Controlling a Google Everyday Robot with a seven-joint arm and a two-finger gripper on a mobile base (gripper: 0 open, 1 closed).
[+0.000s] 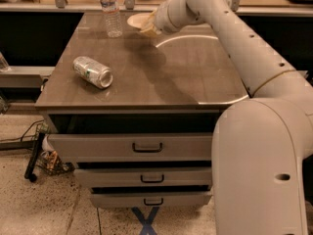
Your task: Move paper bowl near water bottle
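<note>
The cream-white paper bowl (139, 21) is held by my gripper (149, 26) at the far middle of the table top (146, 77), a little above the surface. The gripper is shut on the bowl's right rim. The clear ribbed water bottle (111, 11) stands upright at the far left of the table, just left of the bowl, with a small gap between them. My white arm (234, 38) reaches in from the right and hides the bowl's right side.
A silver drink can (93, 72) lies on its side on the left part of the table. Below the table top are three drawers (146, 148) with handles. A shelf edge runs behind the table. Cables lie on the floor at lower left.
</note>
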